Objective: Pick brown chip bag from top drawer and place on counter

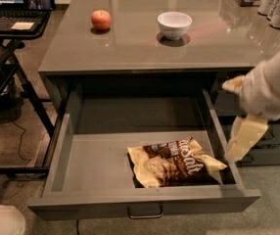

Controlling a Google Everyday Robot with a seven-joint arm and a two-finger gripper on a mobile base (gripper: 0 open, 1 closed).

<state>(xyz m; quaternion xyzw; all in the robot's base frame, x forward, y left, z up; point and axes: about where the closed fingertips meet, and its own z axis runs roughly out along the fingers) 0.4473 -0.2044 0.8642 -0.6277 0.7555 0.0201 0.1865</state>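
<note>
- The brown chip bag lies flat in the top drawer, near the drawer's front right corner.
- The top drawer is pulled far out from under the counter, so the bag is open from above.
- The gripper hangs just past the drawer's right side, above the bag and a little to its right. It is not touching the bag.
- The gripper is wide open. Nothing is in it.
- The drawer's right wall is between the gripper and the bag.
- A red apple sits on the counter toward the back left.
- A white bowl sits near the middle, well apart from the apple.
- Some cans stand at the back right corner.
- The front edge of the counter has nothing on it.
- A laptop is on a black stand off the left edge.
</note>
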